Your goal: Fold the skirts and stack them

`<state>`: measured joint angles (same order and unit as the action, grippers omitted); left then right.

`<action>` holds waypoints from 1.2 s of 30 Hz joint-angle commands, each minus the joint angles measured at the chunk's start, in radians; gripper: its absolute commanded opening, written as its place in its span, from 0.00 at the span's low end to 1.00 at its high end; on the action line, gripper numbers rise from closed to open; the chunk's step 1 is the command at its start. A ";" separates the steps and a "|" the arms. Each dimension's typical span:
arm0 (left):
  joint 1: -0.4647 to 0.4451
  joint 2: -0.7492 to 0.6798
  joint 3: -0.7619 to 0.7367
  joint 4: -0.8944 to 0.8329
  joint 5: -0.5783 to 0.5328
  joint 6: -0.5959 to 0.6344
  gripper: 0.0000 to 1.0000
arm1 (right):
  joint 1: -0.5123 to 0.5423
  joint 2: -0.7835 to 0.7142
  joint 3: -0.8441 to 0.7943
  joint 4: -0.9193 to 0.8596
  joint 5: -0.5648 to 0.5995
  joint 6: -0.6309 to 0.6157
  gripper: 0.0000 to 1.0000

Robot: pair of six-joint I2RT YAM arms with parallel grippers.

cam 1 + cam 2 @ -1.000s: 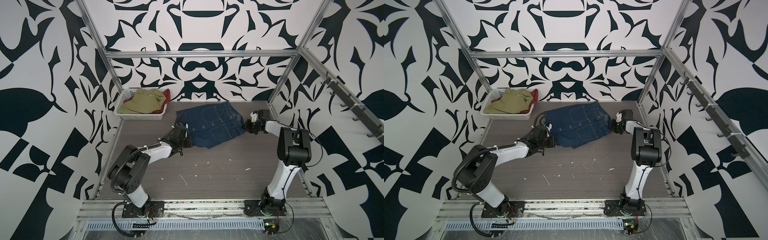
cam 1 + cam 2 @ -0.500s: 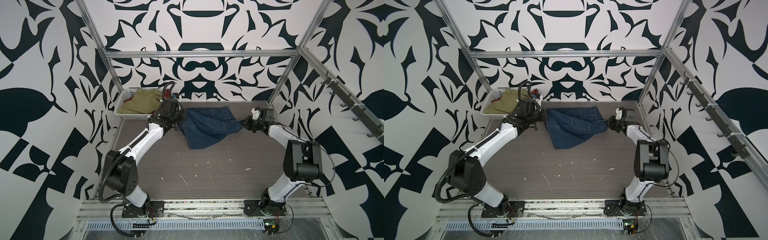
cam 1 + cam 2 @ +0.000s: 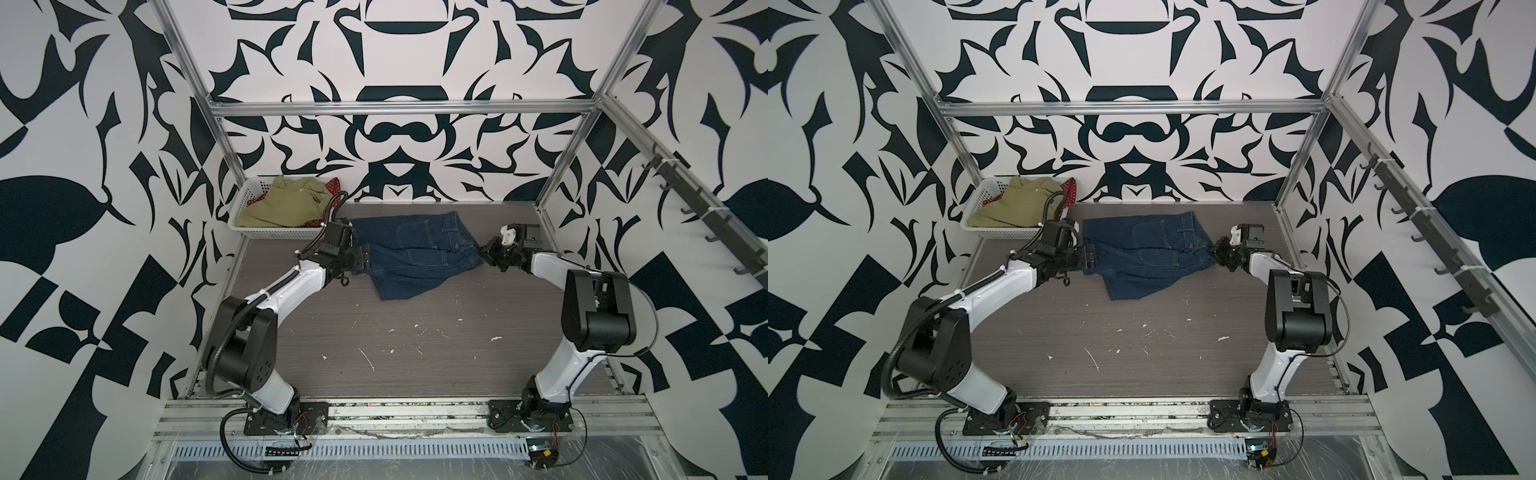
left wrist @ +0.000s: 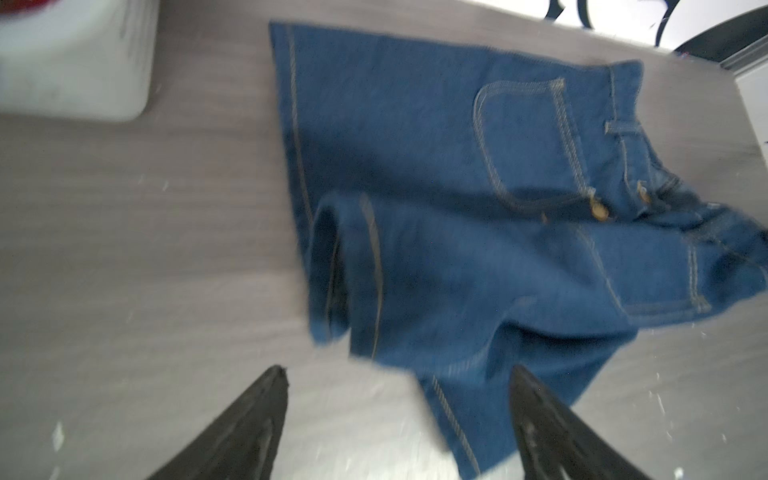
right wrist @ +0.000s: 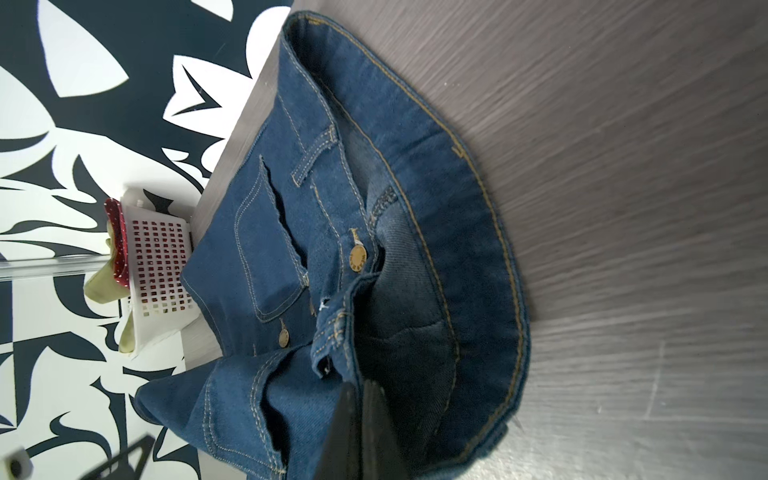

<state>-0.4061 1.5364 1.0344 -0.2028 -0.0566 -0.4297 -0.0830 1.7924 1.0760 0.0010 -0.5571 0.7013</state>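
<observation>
The dark blue denim skirt (image 3: 415, 249) (image 3: 1142, 253) lies partly folded over itself at the back of the table, pocket and buttons showing (image 4: 457, 208). My left gripper (image 3: 365, 257) (image 4: 399, 370) hovers open at the skirt's left edge and holds nothing. My right gripper (image 3: 484, 251) (image 5: 361, 399) is shut on the denim skirt's waistband (image 5: 415, 291) at its right end. The olive-green skirt (image 3: 286, 205) (image 3: 1017, 203) is piled in the basket. The red polka-dot skirt (image 3: 332, 185) (image 3: 1070, 189) lies under it, only its edges showing.
The white perforated basket (image 3: 270, 233) (image 3: 992, 232) (image 5: 158, 257) stands at the back left corner, close behind my left wrist. Metal frame posts (image 3: 561, 153) bound the table. A rail of hooks (image 3: 706, 212) runs along the right wall. White flecks dot the table's front half (image 3: 390, 353).
My left gripper carried the skirt's near-left edge up and back toward the basket, then opened and let it go. The denim now lies folded over. My right gripper stayed shut on the waistband.
</observation>
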 commanded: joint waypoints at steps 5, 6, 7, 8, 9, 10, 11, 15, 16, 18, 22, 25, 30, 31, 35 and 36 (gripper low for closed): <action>-0.030 -0.086 -0.304 0.286 0.067 -0.141 0.76 | 0.001 0.009 0.064 0.014 0.014 -0.004 0.00; -0.030 -0.071 -0.327 0.338 0.078 -0.151 0.77 | 0.000 0.009 0.064 0.013 0.014 -0.005 0.00; -0.030 -0.048 -0.346 0.407 0.096 -0.153 0.78 | 0.002 0.009 0.063 0.013 0.014 -0.006 0.00; -0.031 -0.021 -0.362 0.484 0.112 -0.148 0.80 | 0.004 0.008 0.064 0.010 0.014 -0.009 0.00; -0.030 0.002 -0.366 0.535 0.115 -0.145 0.81 | 0.005 0.006 0.065 0.001 0.014 -0.012 0.00; -0.031 0.033 -0.360 0.573 0.117 -0.138 0.81 | 0.007 0.003 0.065 -0.007 0.012 -0.015 0.00; -0.031 0.066 -0.351 0.605 0.128 -0.122 0.82 | 0.008 -0.005 0.063 -0.010 0.011 -0.020 0.00; -0.031 0.169 -0.309 0.736 0.187 -0.083 0.84 | 0.008 -0.028 0.050 -0.029 0.018 -0.039 0.00; -0.030 0.194 -0.297 0.773 0.198 -0.081 0.84 | 0.008 -0.031 0.050 -0.039 0.018 -0.046 0.00; -0.031 0.250 -0.267 0.816 0.213 -0.080 0.83 | 0.008 -0.037 0.039 -0.043 0.017 -0.050 0.00; -0.030 0.317 -0.215 0.831 0.232 -0.069 0.44 | 0.010 -0.054 0.021 -0.034 0.010 -0.040 0.00; -0.031 0.303 -0.217 0.851 0.240 -0.062 0.21 | 0.011 -0.079 0.018 -0.051 0.015 -0.051 0.00; -0.031 0.191 -0.239 0.760 0.175 -0.016 0.00 | 0.011 -0.118 0.020 -0.076 0.013 -0.065 0.00; -0.030 0.155 -0.239 0.725 0.154 -0.004 0.00 | 0.012 -0.128 0.022 -0.084 0.011 -0.066 0.00; -0.029 0.006 -0.221 0.561 0.102 0.063 0.00 | 0.011 -0.176 0.032 -0.106 0.011 -0.071 0.00; -0.029 -0.032 -0.218 0.535 0.084 0.078 0.00 | 0.011 -0.188 0.037 -0.112 0.013 -0.071 0.00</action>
<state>-0.4389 1.5997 0.7971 0.4343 0.0917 -0.4160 -0.0696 1.6669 1.0927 -0.1040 -0.5488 0.6510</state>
